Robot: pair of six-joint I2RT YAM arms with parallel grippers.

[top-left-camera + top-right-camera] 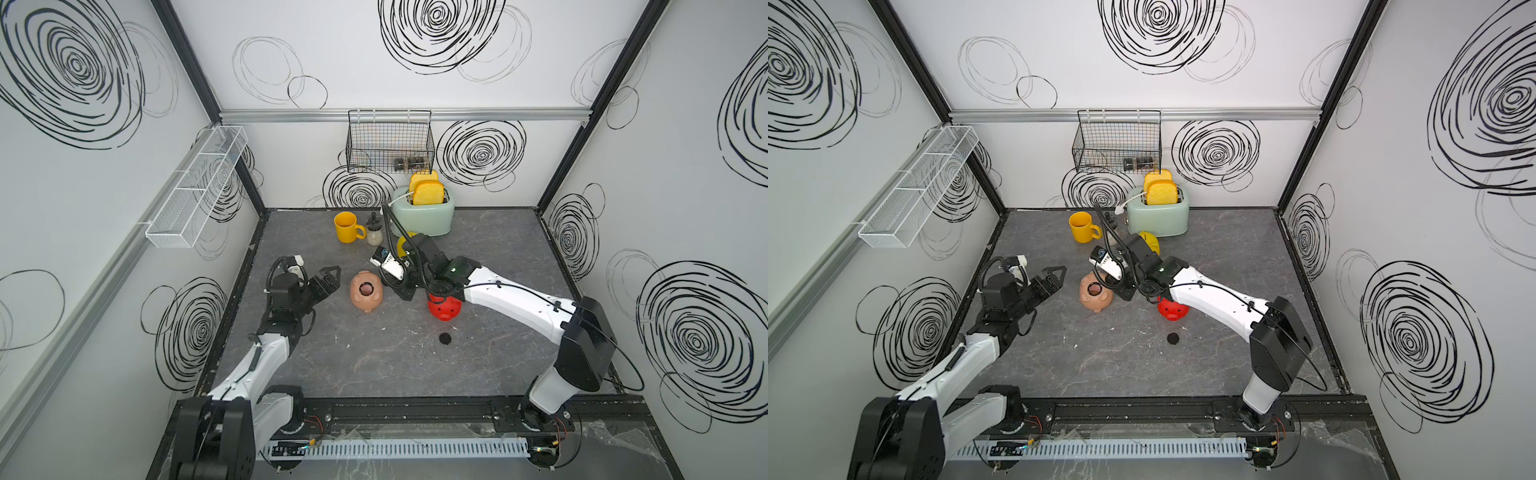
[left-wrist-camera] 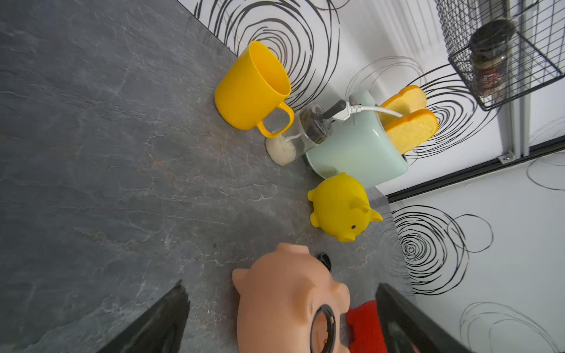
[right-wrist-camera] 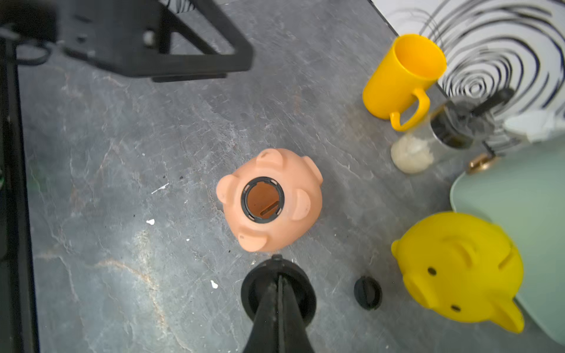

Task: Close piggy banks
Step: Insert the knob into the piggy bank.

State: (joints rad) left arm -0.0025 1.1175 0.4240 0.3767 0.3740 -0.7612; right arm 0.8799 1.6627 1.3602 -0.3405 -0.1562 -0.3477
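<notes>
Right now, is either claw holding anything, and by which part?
Right claw pinches a black plug across its middle; left claw is open, empty.

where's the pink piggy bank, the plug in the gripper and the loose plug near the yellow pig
pink piggy bank point(image 3: 287, 229): right wrist view, belly shell beside the open hole
held plug point(image 3: 253, 288): right wrist view, exposed part of the disc
loose plug point(image 3: 367, 292): right wrist view, centre of its face

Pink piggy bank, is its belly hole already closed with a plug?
No, in the right wrist view the pink piggy bank lies belly up, its round hole open and showing the hollow inside.
</notes>
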